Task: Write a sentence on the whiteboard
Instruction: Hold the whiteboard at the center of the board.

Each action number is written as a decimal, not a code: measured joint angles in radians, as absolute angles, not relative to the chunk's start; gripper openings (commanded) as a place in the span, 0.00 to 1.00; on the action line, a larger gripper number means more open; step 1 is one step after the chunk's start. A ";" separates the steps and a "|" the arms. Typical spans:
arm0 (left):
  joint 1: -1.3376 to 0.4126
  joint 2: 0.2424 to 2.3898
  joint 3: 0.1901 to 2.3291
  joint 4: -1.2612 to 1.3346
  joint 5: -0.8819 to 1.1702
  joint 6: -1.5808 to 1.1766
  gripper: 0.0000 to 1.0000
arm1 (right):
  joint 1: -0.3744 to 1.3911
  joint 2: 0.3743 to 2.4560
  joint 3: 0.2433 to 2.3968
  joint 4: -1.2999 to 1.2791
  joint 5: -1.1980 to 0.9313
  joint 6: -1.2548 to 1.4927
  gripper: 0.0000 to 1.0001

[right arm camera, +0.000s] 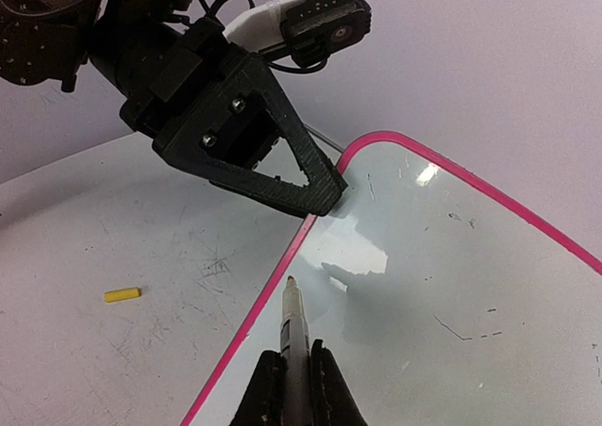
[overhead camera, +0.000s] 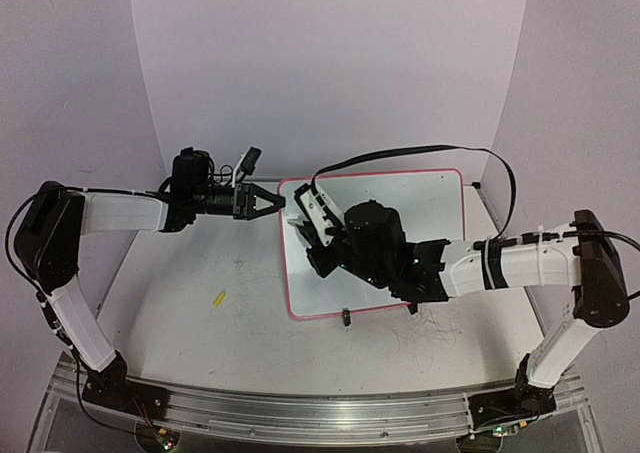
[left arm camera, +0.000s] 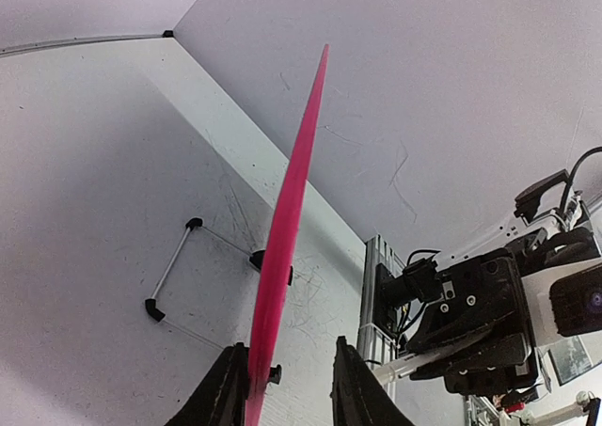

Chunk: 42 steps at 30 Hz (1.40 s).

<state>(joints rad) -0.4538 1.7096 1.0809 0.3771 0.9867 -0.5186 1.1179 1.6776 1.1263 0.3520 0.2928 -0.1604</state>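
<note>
The whiteboard point(overhead camera: 430, 213) stands tilted mid-table, white with a pink rim. My left gripper point(overhead camera: 275, 201) is at its far left corner. In the left wrist view the rim point(left arm camera: 296, 181) runs edge-on between the jaws of the left gripper point(left arm camera: 289, 349): the left finger touches it, the right finger stands apart. My right gripper point(right arm camera: 295, 355) is shut on a grey marker point(right arm camera: 294, 327), its tip just inside the board's left rim point(right arm camera: 273, 276) over the white surface point(right arm camera: 451, 285). The left gripper point(right arm camera: 324, 196) shows ahead of the marker. The sentence is out of view.
A small yellow cap point(overhead camera: 218, 297) lies on the table left of the board. Two black clip feet point(overhead camera: 345, 317) sit on the board's near edge. The right arm point(overhead camera: 500, 263) reaches across the board's near half. Grey walls close in behind and at the sides.
</note>
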 measured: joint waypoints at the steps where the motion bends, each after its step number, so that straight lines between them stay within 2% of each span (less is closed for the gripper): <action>1: -0.455 1.710 1.081 0.378 0.990 -0.517 0.32 | 1.118 1.683 1.126 0.358 0.294 -0.160 0.00; 13: -0.462 1.722 1.081 0.379 0.997 -0.496 0.23 | 1.118 1.723 1.126 0.397 0.306 -0.161 0.00; 23: -0.467 1.736 1.084 0.390 0.998 -0.503 0.25 | 1.118 1.732 1.126 0.408 0.324 -0.161 0.00; 42: -0.472 1.757 1.098 0.394 1.011 -0.468 0.09 | 1.118 1.732 1.126 0.426 0.332 -0.161 0.00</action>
